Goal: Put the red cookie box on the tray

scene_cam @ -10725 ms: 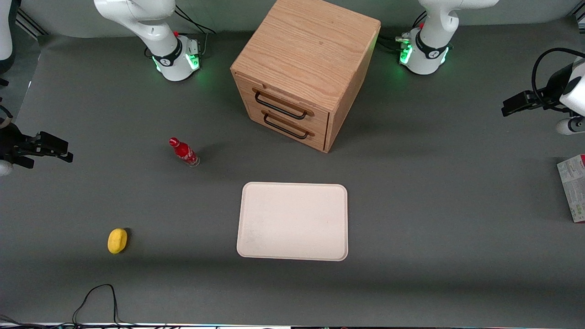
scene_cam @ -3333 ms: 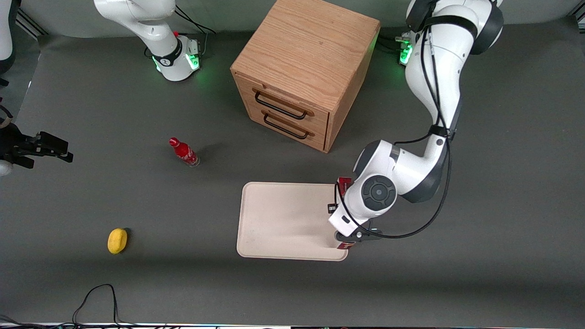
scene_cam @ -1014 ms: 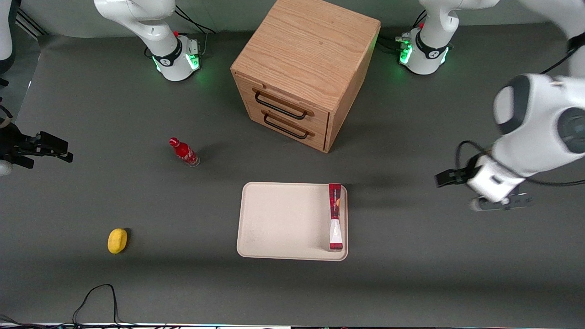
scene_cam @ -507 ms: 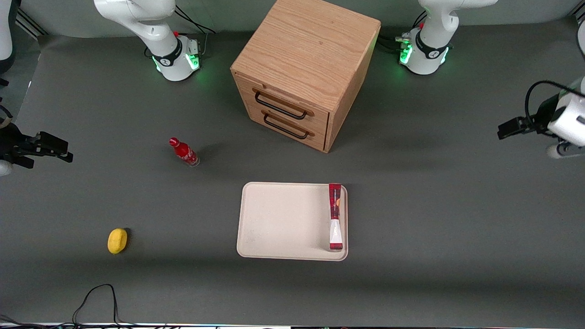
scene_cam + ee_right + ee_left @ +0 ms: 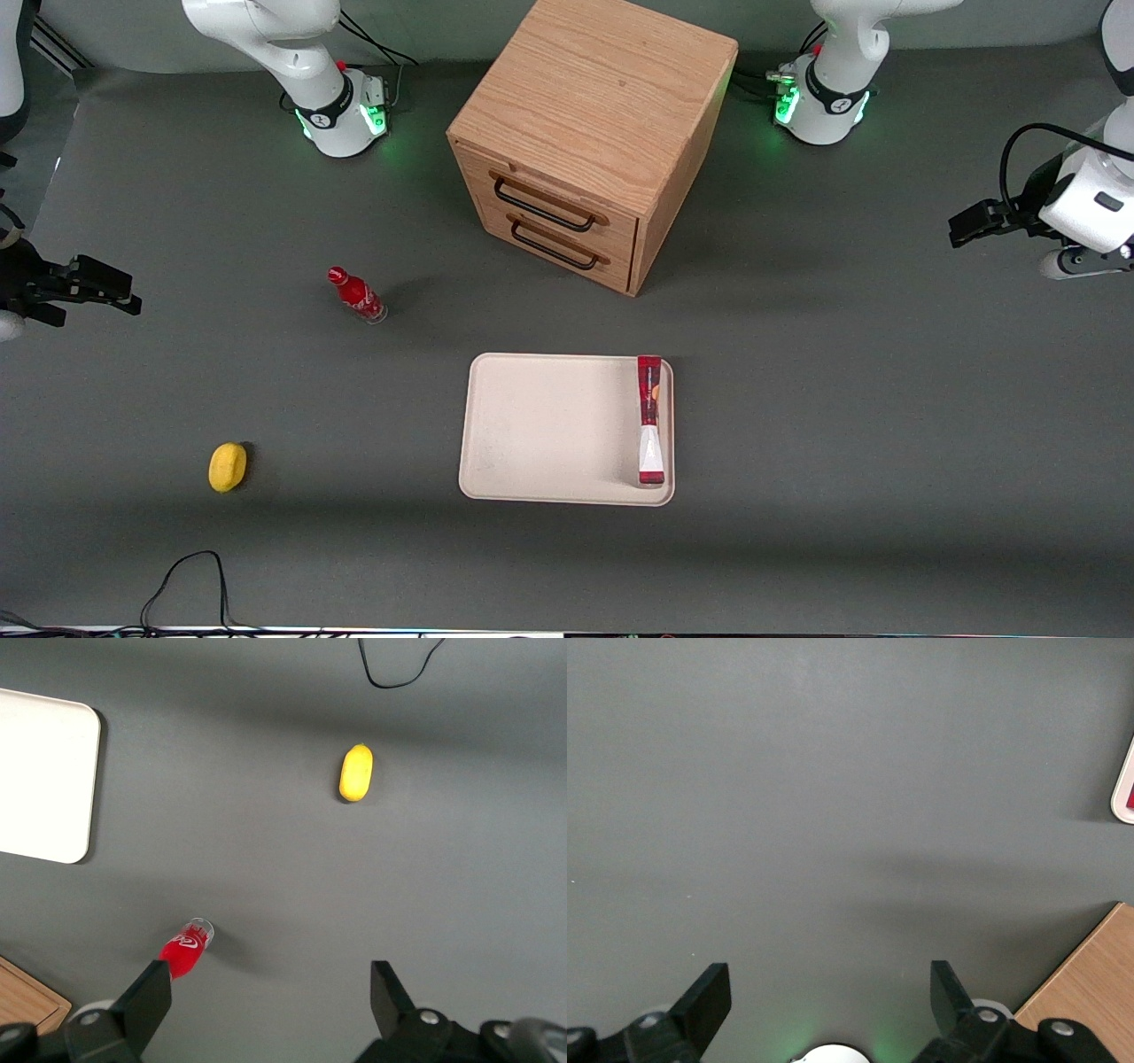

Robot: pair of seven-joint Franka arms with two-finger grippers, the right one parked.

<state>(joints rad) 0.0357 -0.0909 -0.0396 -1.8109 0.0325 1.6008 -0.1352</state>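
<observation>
The thin red cookie box (image 5: 650, 420), a flat rectangular carton with an orange spot and a white end, stands on its narrow edge inside the large cream-white rectangular tray (image 5: 549, 425), tight against the rim on the side toward the working arm. Its long axis runs along that rim, white end nearer the front camera.

The left arm's gripper (image 5: 973, 223) hangs above bare grey tabletop (image 5: 842, 399), well apart from the tray, toward the working arm's end of the table and farther from the front camera than the box. The wrist view shows its black jaws spread wide with nothing between them, and only a corner of the tray at the frame's margin (image 5: 1125, 793).

By the look of it, the placing is done and no further reach toward the box is called for; any correction would mean crossing back toward the tray.

A light wooden two-drawer cabinet (image 5: 594, 133), a small red bottle (image 5: 356, 294) and a yellow lemon-shaped object (image 5: 228, 466) sit elsewhere on the tabletop.
</observation>
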